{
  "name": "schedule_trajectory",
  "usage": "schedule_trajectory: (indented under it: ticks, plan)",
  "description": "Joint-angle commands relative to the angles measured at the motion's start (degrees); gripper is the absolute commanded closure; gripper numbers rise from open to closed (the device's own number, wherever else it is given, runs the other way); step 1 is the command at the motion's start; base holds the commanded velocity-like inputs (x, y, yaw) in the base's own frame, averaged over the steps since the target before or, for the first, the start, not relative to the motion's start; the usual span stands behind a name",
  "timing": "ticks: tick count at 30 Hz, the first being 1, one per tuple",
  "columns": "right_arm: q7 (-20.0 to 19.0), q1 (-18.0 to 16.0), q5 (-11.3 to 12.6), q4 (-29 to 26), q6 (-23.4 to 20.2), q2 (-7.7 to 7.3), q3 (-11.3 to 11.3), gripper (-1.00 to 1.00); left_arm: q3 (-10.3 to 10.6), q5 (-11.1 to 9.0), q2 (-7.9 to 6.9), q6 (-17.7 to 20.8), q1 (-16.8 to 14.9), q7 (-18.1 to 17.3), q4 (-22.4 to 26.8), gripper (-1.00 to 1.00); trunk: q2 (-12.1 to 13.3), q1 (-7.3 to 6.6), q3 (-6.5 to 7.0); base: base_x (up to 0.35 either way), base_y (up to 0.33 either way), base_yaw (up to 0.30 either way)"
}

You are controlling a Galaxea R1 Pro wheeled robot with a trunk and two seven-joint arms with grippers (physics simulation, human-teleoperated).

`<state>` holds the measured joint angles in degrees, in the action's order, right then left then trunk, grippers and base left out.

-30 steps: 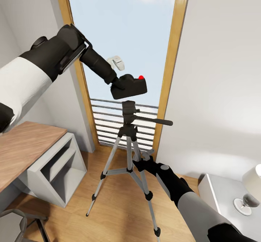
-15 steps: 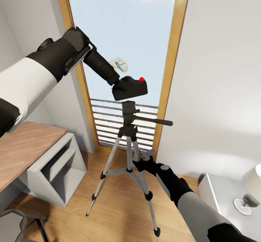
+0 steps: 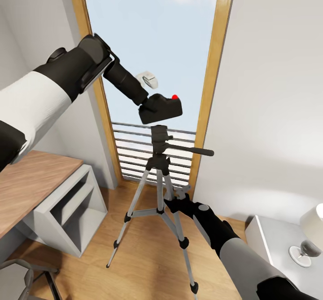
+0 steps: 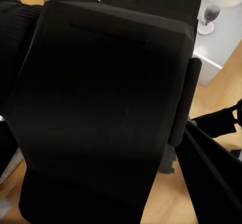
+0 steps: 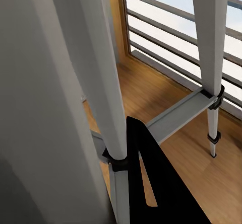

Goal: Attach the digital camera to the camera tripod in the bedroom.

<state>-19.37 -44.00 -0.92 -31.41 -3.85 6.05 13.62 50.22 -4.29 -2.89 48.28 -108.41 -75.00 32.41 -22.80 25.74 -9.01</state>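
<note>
We see a light wood floor (image 3: 148,264) across the lower middle of the head view, and on it the camera tripod (image 3: 159,201) stands at centre on its spread silver legs (black feet planted on the boards). At lower left a white open shelf unit (image 3: 74,210) rests on the floor under a wooden desk top (image 3: 27,183); at lower right, a white bedside table (image 3: 273,239) carries a lamp (image 3: 309,235).

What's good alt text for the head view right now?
The left gripper holds the digital camera just above the head of the camera tripod, before a tall wood-framed window. The right gripper grips a tripod leg around its middle.
</note>
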Motion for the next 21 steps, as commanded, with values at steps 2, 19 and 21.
schedule_trajectory:
  ticks: [2, 19, 21]
  plan:
    - [-0.09, -0.04, -0.21, -0.06, -0.35, 0.01, 0.00, 1.00, 0.18, -0.48, -0.13, 0.54, -0.12, 0.09, 0.36, 1.00, -0.12, 0.04, -0.13, 0.000, 0.000, 0.000]
    - [-0.06, -0.04, -0.23, -0.06, -0.28, 0.02, 0.00, 1.00, -0.03, -2.45, -0.34, 1.97, -0.12, -0.88, 0.75, 1.00, -0.12, 0.04, -0.13, 0.000, 0.000, 0.000]
    - [-0.06, -0.04, -0.23, -0.06, -0.28, 0.02, 0.00, 1.00, 0.03, -2.54, -0.44, 2.97, -0.13, -0.88, 0.94, 1.00, -0.12, 0.04, -0.13, 0.000, 0.000, 0.000]
